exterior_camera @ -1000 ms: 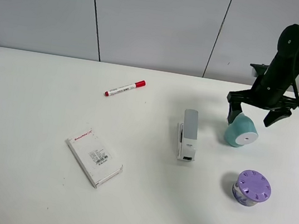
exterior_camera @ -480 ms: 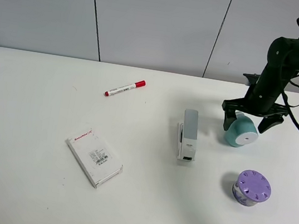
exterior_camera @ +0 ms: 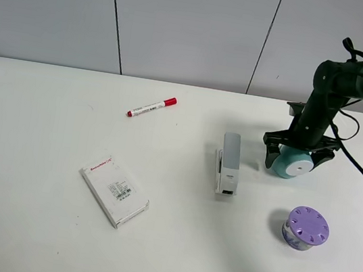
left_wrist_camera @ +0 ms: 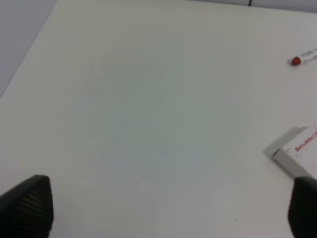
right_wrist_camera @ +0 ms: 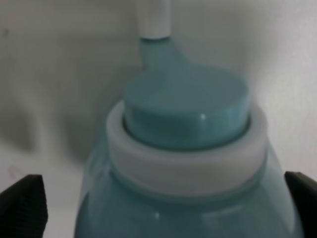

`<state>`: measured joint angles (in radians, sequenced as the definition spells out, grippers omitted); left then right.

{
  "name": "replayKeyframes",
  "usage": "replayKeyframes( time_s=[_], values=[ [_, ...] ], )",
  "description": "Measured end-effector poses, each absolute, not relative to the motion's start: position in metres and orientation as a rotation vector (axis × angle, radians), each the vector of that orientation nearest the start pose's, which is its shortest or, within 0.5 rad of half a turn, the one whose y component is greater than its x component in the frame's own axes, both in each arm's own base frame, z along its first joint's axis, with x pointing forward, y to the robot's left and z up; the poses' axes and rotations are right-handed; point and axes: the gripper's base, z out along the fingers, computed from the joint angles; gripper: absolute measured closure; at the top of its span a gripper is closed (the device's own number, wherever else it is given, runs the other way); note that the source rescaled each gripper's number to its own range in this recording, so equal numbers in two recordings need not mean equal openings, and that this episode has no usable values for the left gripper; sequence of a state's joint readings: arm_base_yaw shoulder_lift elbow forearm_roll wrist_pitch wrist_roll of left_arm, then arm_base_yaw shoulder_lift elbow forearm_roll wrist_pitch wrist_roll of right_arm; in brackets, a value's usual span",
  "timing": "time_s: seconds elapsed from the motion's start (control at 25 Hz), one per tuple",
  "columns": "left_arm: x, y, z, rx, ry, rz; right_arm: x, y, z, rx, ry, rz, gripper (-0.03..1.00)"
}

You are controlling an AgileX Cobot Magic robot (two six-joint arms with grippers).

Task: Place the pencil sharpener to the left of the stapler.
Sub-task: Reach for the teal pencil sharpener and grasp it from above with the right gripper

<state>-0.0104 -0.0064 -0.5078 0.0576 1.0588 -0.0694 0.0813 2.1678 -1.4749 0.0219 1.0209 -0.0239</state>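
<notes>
Right wrist view: the sharpener fills the frame, soft and out of focus, its lower body cut off by the edge. The right tool shows only as dark fingertips in two corners. Left wrist view: the marker and box are cropped at one edge, and the box's red print is blurred. High view: the box's print is too small to read.

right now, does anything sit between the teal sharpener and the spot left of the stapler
Yes: the slim grey and white stapler itself lies on the direct line, just left of the teal dome-shaped plastic pencil sharpener, which the right tool straddles, jaws open. The sharpener likely has to go over or around it.
</notes>
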Motion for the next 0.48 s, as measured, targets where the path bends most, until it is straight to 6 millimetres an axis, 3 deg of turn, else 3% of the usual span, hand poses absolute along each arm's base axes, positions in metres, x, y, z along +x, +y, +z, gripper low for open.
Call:
replayKeyframes(
  time_s=[0.24, 0.36, 0.48],
  values=[
    [-0.0067, 0.0046, 0.2796, -0.063, 2.026, 0.018, 0.4040, 0.0347, 0.1134, -0.148, 3.194, 0.028, 0.01],
    [-0.0067, 0.0046, 0.2796, -0.063, 2.026, 0.018, 0.4040, 0.0347, 0.1134, -0.148, 3.194, 0.028, 0.12],
    [-0.0067, 0.0046, 0.2796, -0.063, 2.026, 0.018, 0.4040, 0.0347, 0.1134, -0.148, 3.194, 0.028, 0.30]
  ],
)
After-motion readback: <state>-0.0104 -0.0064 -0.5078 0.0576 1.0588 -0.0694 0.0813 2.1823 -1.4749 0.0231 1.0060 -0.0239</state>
